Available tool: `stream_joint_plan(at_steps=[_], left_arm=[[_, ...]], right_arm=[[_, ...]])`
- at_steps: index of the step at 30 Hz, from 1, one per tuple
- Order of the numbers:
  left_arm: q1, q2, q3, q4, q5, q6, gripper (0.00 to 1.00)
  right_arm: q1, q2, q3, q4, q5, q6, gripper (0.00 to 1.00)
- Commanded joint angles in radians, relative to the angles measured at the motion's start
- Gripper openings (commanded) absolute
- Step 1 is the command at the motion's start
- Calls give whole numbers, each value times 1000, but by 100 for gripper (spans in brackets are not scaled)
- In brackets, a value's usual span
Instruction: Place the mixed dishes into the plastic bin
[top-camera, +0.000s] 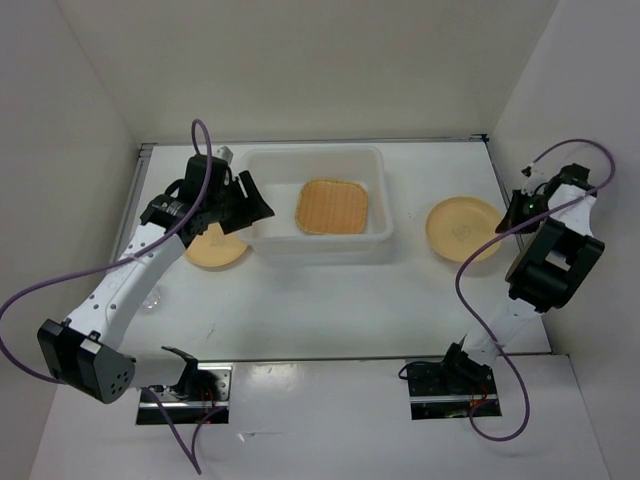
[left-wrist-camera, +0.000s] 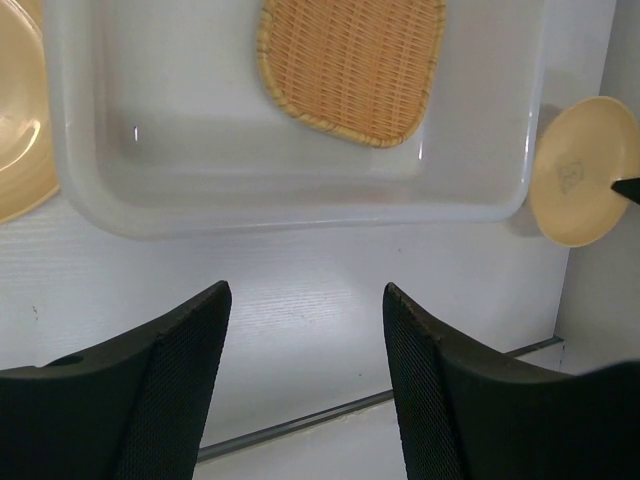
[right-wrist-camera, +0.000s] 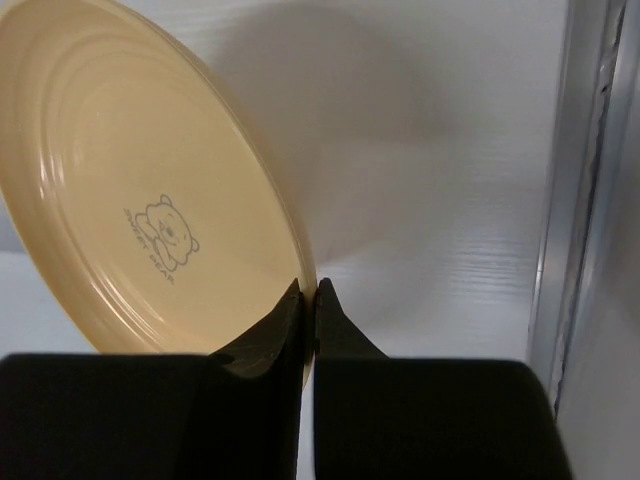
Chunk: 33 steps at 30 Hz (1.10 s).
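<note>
The translucent white plastic bin (top-camera: 318, 160) stands at the table's back centre with the orange-tan woven plate (top-camera: 332, 207) lying inside; both show in the left wrist view, bin (left-wrist-camera: 290, 205) and woven plate (left-wrist-camera: 352, 65). My left gripper (top-camera: 258, 200) is open and empty over the bin's left rim. A tan-yellow plate (top-camera: 216, 249) lies left of the bin, partly under the left arm. My right gripper (top-camera: 512, 212) is shut on the rim of the other tan-yellow plate (right-wrist-camera: 140, 210), which is tilted right of the bin (top-camera: 462, 228). A clear cup (top-camera: 152, 297) sits near the left arm.
White walls enclose the table on three sides. A metal strip (right-wrist-camera: 575, 200) runs along the table's right edge close to the right gripper. Purple cables loop from both arms.
</note>
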<state>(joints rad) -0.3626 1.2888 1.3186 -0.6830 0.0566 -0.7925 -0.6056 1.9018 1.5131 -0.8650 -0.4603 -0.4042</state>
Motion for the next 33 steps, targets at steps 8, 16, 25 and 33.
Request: stream_joint_plan(at_steps=[8, 16, 25, 33], left_arm=[[24, -52, -25, 57, 6, -2, 72], [45, -95, -84, 66, -4, -11, 77], [73, -203, -150, 56, -4, -53, 77], [73, -278, -186, -32, -52, -132, 77]], right_arm=[[185, -95, 450, -232, -379, 88, 0], [551, 35, 643, -151, -285, 131, 0], [716, 339, 950, -160, -205, 120, 0], [785, 538, 1044, -169, -141, 99, 0]])
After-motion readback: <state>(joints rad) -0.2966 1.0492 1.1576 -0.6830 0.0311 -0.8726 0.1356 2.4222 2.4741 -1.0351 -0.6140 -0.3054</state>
